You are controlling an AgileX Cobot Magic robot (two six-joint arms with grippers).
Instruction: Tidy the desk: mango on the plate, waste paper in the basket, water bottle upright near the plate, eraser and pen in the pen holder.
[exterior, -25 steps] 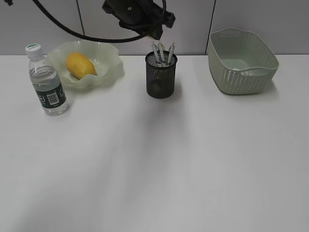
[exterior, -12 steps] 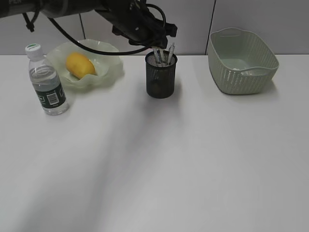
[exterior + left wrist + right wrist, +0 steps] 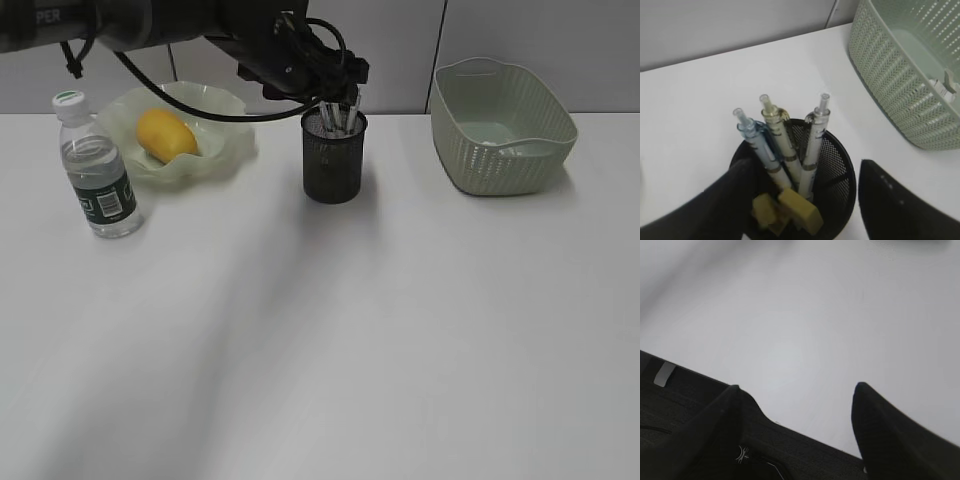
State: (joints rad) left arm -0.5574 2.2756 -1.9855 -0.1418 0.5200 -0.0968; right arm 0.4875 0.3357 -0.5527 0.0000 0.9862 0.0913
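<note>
We see the left gripper [image 3: 340, 95] reaching in from the upper left of the exterior view and hovering right over the pen holder [image 3: 334, 157], which stands upright on the white table [image 3: 330, 340] near its far edge, between the plate [image 3: 228, 140] and the basket [image 3: 502, 127]. From the left wrist view its jaws stand apart, one dark finger on each side of the holder's rim, with nothing between them that they grip. Inside the holder we count three pens [image 3: 782, 145] leaning upright with their tips poking above the rim, and two yellowish erasers [image 3: 799, 210] lying at the bottom beside them. The mango [image 3: 166, 134] rests in the wavy-rimmed plate at the far left of the table, and the water bottle [image 3: 95, 168] stands upright just in front of and left of the plate, cap on. The basket sits at the far right, well apart from the holder; in the left wrist view a small white scrap, the waste paper [image 3: 946, 87], shows inside it against the near wall. The right gripper [image 3: 795, 405] appears only in its own wrist view, where its jaws are spread wide over bare table and hold nothing; it does not show in the exterior view.
</note>
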